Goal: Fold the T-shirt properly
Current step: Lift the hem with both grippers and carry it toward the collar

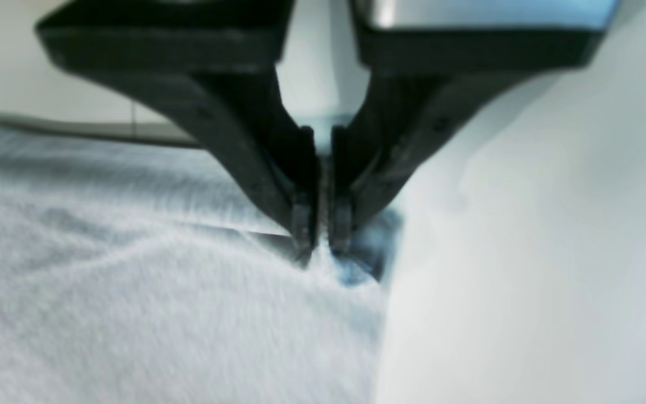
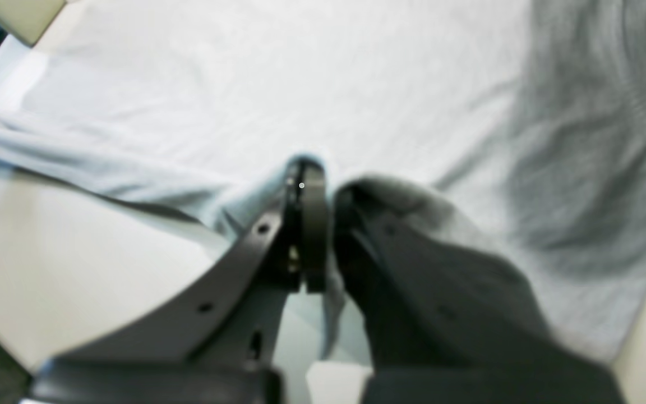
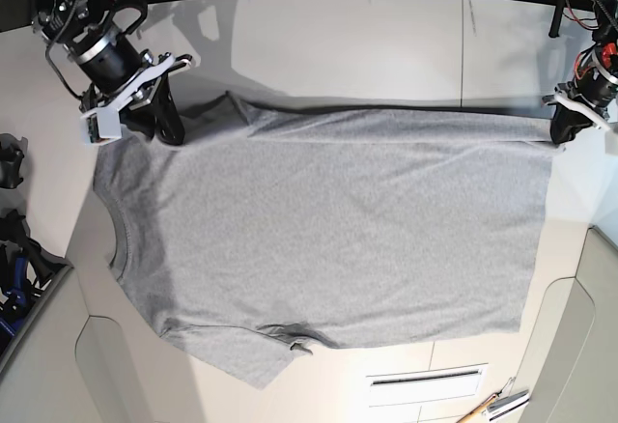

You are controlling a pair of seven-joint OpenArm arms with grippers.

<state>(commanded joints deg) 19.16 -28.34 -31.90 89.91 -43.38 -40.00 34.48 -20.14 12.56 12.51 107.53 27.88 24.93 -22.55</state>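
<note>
So the big heather-grey cotton T-shirt [image 3: 328, 239] is spread plain side up across the pale tabletop [image 3: 367, 46], neck towards the left of the base view and hem to the right, with its far edge bunched into a ridge. Both grippers are pinched on that far edge: the right gripper [image 3: 169, 128] has its jaws closed on cloth up by the shoulder, and the left gripper [image 3: 563, 131] is clamped tight on the hem corner. Looks to me like the lengthwise fold is about to happen. I'd lift both ends evenly, keep the edge taut between them, and carry it straight towards the near edge so the sleeve [image 3: 261, 355] there gets covered without wrinkles.
</note>
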